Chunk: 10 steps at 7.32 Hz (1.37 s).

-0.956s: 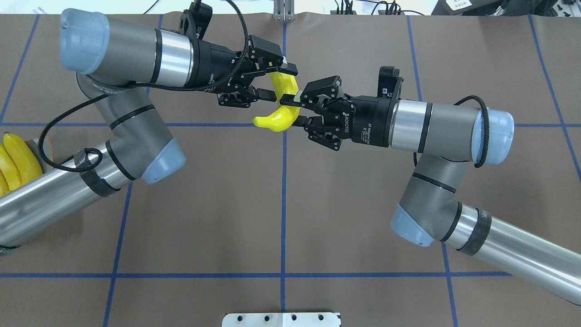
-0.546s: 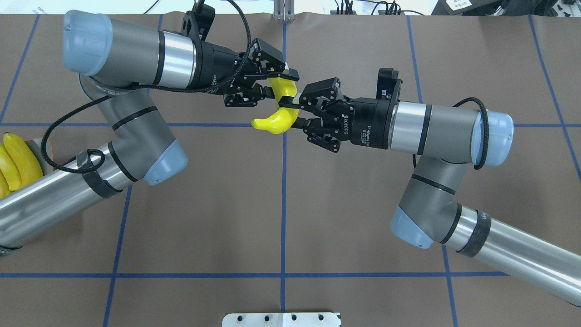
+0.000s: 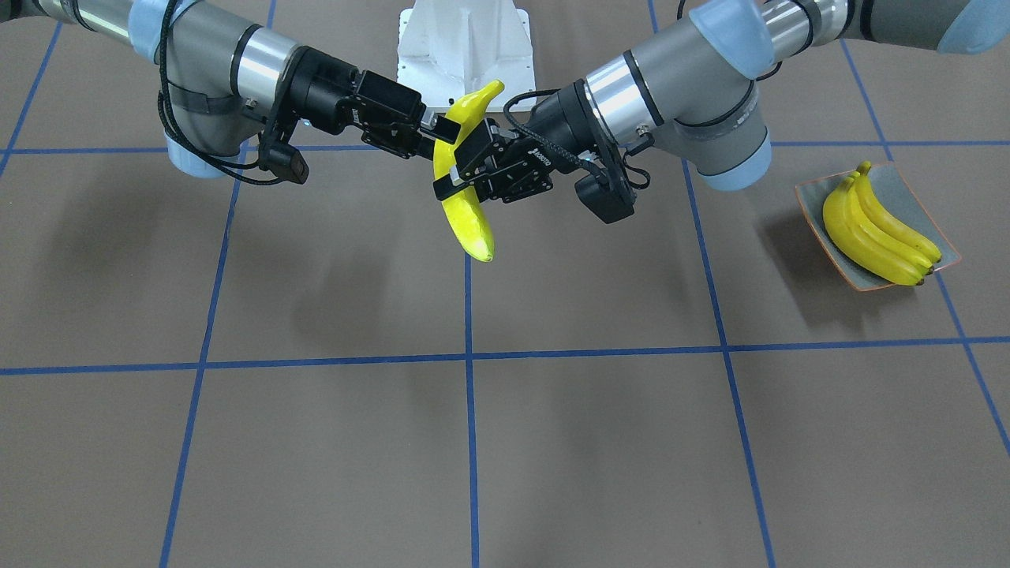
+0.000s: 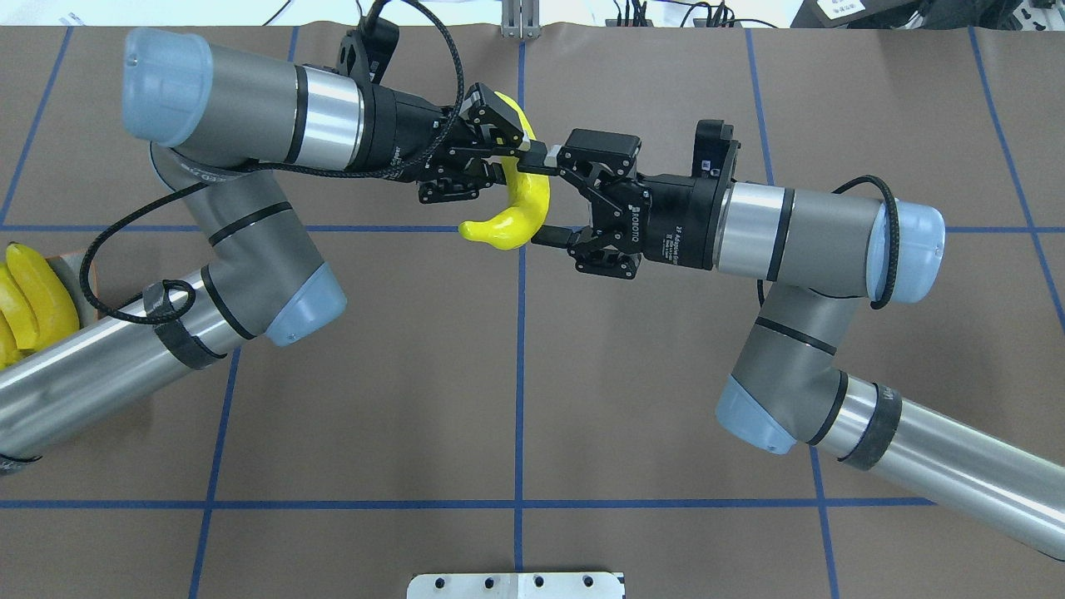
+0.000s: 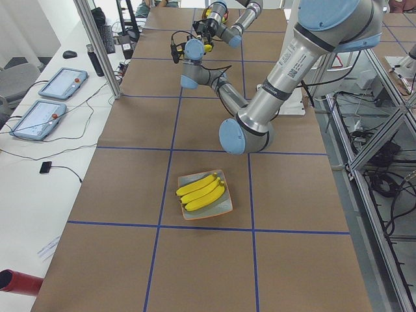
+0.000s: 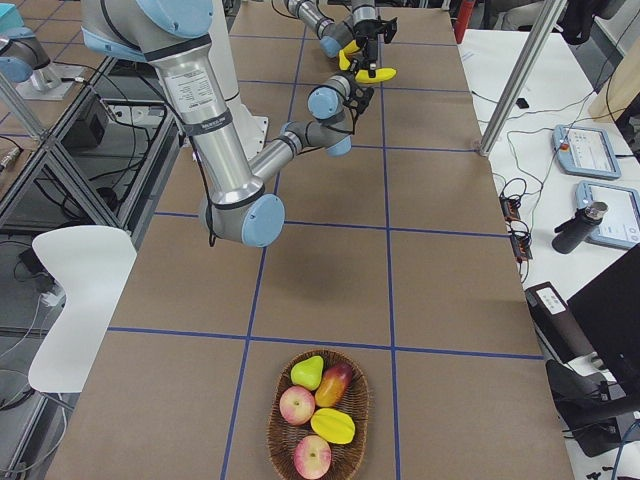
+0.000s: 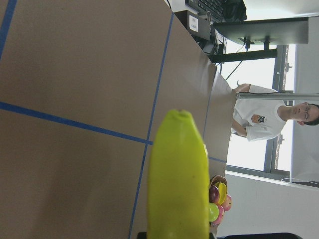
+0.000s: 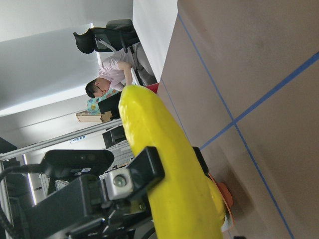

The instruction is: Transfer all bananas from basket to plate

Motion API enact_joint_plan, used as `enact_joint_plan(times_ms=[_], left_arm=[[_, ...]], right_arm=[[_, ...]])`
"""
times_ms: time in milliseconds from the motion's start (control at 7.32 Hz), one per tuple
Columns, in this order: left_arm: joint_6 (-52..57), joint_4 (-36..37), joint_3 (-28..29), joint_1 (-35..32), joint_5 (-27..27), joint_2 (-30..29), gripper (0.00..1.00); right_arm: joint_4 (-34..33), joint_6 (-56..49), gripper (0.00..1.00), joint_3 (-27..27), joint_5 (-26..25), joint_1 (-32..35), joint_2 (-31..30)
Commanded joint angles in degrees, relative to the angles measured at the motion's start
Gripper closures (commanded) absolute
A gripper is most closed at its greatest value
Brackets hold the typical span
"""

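The left gripper (image 4: 509, 160) is clamping a bright yellow, curved, glossy banana (image 4: 512, 223) around its middle, holding it in mid-air over the brown table (image 4: 516, 374) near the central blue tape cross. The right gripper (image 4: 538, 196) is standing with its jaws spread wide on either side of the banana. Three more bananas (image 3: 876, 229) are lying on the squarish grey-green glazed plate (image 3: 907, 188) with its thin orange rim. The plate is sitting well apart toward the robot's left table end, with a broad stretch of tabletop running between.
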Motion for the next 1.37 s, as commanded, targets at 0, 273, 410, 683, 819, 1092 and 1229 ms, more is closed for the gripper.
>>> enact_joint_plan(times_ms=[0, 273, 410, 683, 819, 1092, 1229], left_arm=[[0.79, 0.00, -0.73, -0.51, -0.18, 2.13, 1.00], [7.95, 0.61, -1.61, -3.05, -2.89, 10.38, 1.00], [10.87, 1.23, -1.35, -6.37, -7.52, 13.29, 1.00], [13.17, 8.49, -1.43, -10.87, -11.87, 15.59, 1.00], [16.93, 9.31, -1.44, -11.23, -11.88, 19.25, 1.00], [24.75, 9.50, -1.35, -12.20, -11.88, 26.81, 1.00], [32.27, 9.58, -1.26, -15.42, -13.62, 30.16, 1.00]], right_arm=[[1.53, -0.42, 0.00, 2.72, 0.27, 1.62, -4.81], [0.48, -13.43, 0.00, 2.03, 1.94, 3.39, -10.61], [0.48, -18.65, 0.00, 0.63, 1.95, 4.26, -12.90], [-1.52, -27.35, 0.00, -3.32, 7.35, 9.85, -15.64], [-6.94, -34.54, 0.00, -3.77, 14.44, 15.29, -15.65], [-15.65, -48.77, 0.00, -3.78, 21.08, 22.96, -18.01], [-19.17, -55.29, 0.00, -3.78, 21.63, 24.64, -19.07]])
